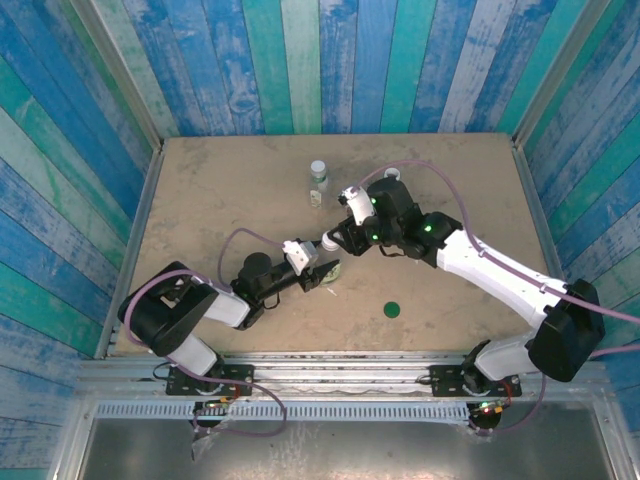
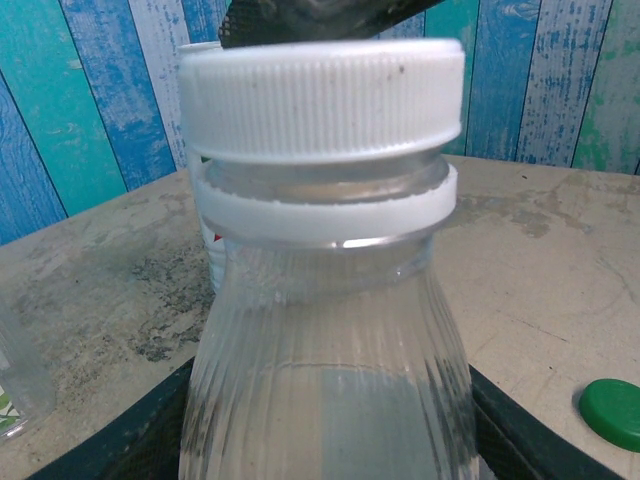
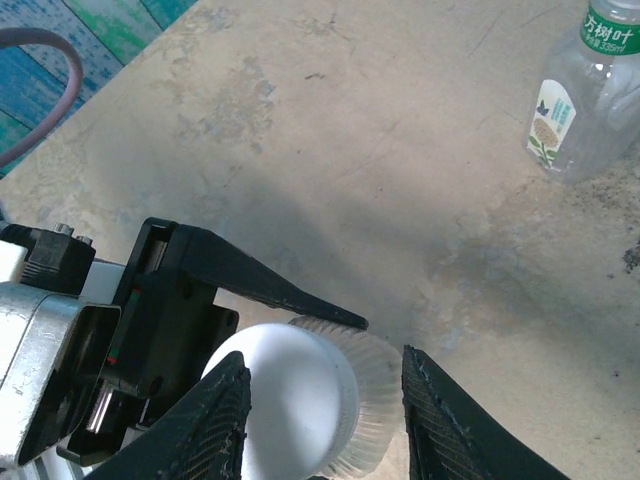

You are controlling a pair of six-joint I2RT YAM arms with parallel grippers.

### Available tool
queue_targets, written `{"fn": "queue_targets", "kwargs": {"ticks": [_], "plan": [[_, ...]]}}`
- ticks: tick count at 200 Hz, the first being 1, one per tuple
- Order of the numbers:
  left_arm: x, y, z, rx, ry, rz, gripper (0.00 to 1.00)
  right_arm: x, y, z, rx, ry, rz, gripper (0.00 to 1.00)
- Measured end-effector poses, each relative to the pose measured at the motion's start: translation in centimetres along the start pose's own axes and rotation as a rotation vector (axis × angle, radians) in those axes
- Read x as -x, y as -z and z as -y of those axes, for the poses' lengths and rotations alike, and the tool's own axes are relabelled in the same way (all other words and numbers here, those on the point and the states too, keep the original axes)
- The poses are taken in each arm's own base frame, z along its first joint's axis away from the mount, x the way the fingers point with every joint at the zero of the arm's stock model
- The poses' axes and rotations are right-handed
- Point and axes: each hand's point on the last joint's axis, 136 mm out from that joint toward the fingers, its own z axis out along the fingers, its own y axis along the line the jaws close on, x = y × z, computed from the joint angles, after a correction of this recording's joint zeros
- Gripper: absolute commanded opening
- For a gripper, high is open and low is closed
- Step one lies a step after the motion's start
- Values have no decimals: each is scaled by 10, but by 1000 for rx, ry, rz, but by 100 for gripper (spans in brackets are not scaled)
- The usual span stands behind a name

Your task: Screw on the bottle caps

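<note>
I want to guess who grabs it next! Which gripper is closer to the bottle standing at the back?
Right. The right gripper, just above a white cap, sits just in front of the labelled bottle; the left gripper is farther back toward the robot.

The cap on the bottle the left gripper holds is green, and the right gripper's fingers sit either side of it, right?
No, that cap is white, as the left wrist view shows; the green cap lies loose on the table. The fingers of the right gripper sit above the cap on the bottle, not either side of it.
</note>
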Motion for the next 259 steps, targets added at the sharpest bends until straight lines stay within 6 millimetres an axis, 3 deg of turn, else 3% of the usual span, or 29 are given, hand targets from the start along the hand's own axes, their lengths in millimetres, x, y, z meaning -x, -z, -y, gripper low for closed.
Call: {"fn": "queue_targets", "kwargs": {"ticks": [78,170,259], "plan": [[0,0,-1,2,11,0,56,-8,0,-8,55,-1,-8,35],[-1,1,-3,7,24,-3,56,4,-7,-2,79,-61,-3,22],[-1,1,-2,4,27,-2,56,-5,-3,0,103,-126,20,22]]}}
